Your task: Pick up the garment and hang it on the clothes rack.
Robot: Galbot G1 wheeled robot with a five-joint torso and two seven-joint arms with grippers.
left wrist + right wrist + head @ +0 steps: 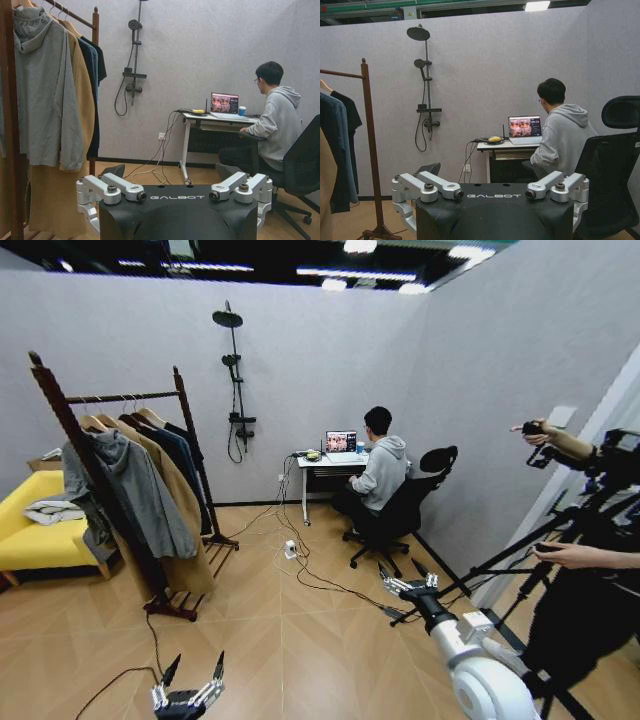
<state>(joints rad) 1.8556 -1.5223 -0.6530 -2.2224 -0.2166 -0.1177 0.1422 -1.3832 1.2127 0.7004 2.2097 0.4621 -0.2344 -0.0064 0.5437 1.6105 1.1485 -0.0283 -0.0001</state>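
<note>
- The black garment [188, 445] hangs on the clothes rack [60, 410], at the far end of the bar, behind a dark blue jacket [172, 455], a long tan coat [178, 510] and a grey hooded sweatshirt [135, 490].
- The left gripper [190, 672] is at about desk height over the wooden floor [290, 640], well apart from the garment. Its fingers are spread wide and hold nothing.
- The right gripper [405, 585] is out to the robot's right, far from the rack. Its fingers are also spread wide and hold nothing.
- The head view shows the whole rack with its low slatted shelf, plus a yellow sofa [30, 530] beside it.
- The left wrist view sees the clothes from up close. The garment [100, 60] peeks out as a thin black strip past the blue jacket.
- The right wrist view shows the rack's end post [371, 150] and the garment's [350, 115] black sleeve just beside it.
- The rack is dark reddish wood with knob tops. The garment looks soft and dull, not shiny. The grippers are silver metal with black tips.
</note>
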